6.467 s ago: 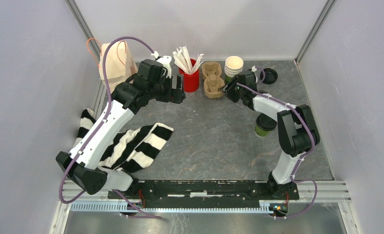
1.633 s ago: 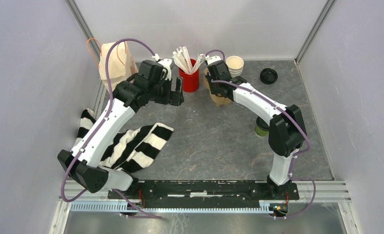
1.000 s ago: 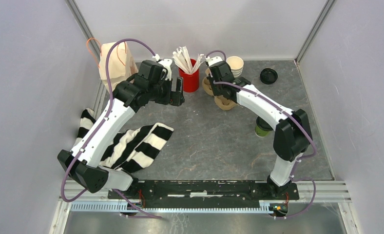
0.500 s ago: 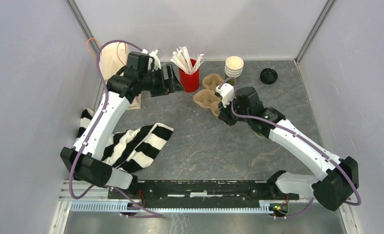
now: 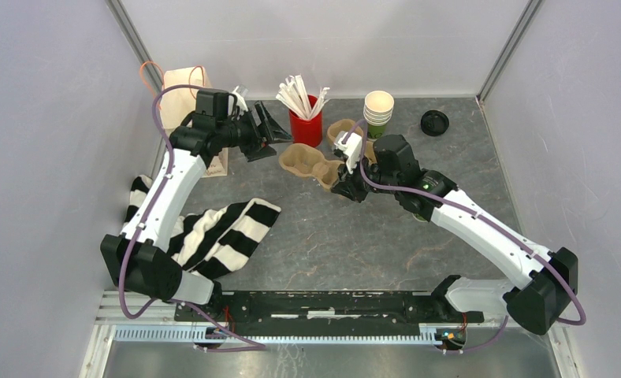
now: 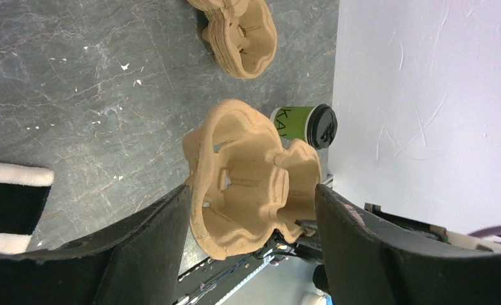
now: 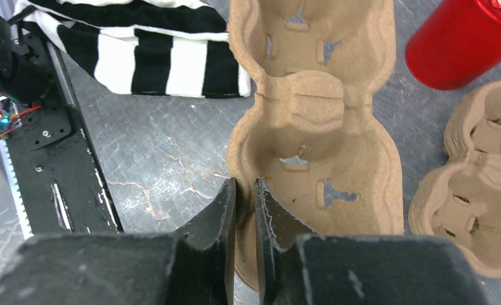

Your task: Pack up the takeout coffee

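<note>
One small green paper cup with black lettering on its side and a round black plastic lid, the takeout coffee (image 6: 297, 122), is seen standing upright on the grey marbled table (image 5: 323, 244), beyond the brown moulded-pulp two-cup carrier (image 5: 307, 161) in the left wrist view. From above it is mostly hidden under the right arm. The near rim of the carrier is pinched between the almost closed jaws of the right tool (image 7: 244, 190). The left tool (image 6: 251, 200) is held wide apart at the carrier's far end; whether it is touched cannot be told.
</note>
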